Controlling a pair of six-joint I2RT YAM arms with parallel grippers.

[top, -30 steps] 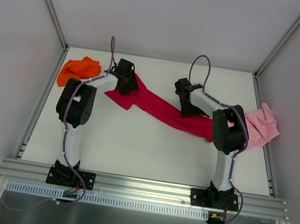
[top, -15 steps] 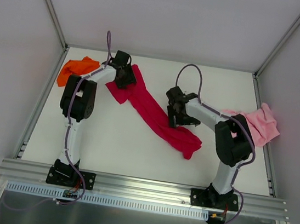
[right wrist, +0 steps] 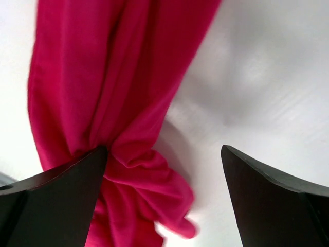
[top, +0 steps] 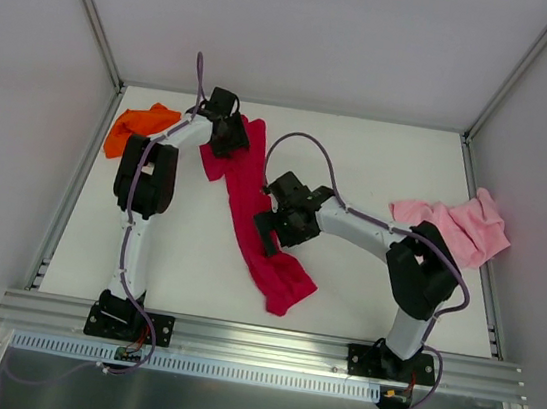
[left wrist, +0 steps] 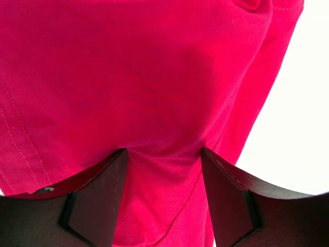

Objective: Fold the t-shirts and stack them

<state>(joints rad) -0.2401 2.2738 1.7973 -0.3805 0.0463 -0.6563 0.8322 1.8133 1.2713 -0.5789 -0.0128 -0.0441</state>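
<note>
The crimson red t-shirt (top: 252, 212) lies as a long twisted strip from the far left down to a bunched end near the table's middle front. My left gripper (top: 226, 136) sits on its far end; in the left wrist view its jaws stand partly apart with flat red cloth (left wrist: 164, 103) between and under them. My right gripper (top: 276, 227) is open over the strip's lower part; the red cloth (right wrist: 118, 103) touches its left finger (right wrist: 56, 200). The orange t-shirt (top: 137, 128) lies crumpled at the far left. The pink t-shirt (top: 458, 224) lies crumpled at the right edge.
White walls and metal rails enclose the table (top: 379, 168) on the left, far and right sides. The right arm stretches across from the pink t-shirt toward the middle. The left arm's elbow (top: 141, 177) stands near the orange t-shirt.
My right gripper has swung left and nearer, dragging the red t-shirt's free end from the right side to the middle front. Its jaws now stand open. My left gripper has hardly moved.
</note>
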